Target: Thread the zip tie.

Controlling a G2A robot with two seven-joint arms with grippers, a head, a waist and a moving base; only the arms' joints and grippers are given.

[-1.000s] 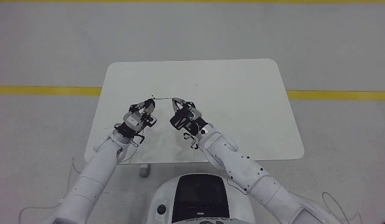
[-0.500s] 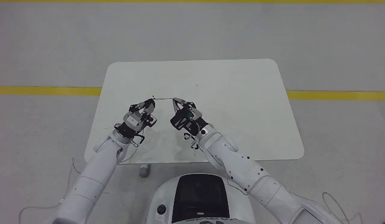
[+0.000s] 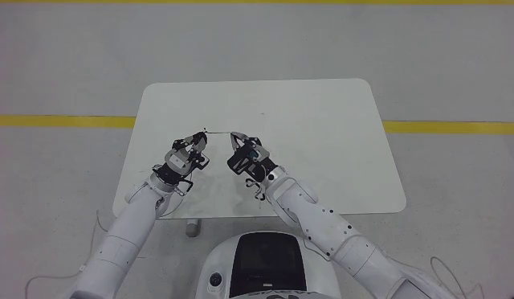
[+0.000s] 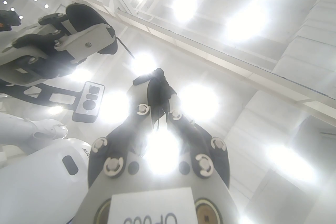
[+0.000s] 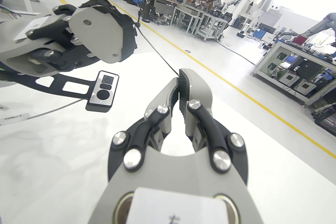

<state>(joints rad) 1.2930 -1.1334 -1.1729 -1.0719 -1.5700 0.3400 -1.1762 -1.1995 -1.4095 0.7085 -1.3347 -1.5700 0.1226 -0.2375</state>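
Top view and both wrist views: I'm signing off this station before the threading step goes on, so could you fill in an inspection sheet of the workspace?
surface: white rounded-corner table, standing on a grey floor.
job's things: thin black plastic zip tie, stretched straight between the two pincers over the table's near left part; no loop formed yet.
clutter: nothing seen.
grippers: left pincer shut on one end of the zip tie; right pincer shut on the other end, pads together.
cables: thin grey cable with a white tag hanging behind the left pincer, apart from the zip tie.
surroundings: yellow floor lines; workbenches and shelving beyond the table.
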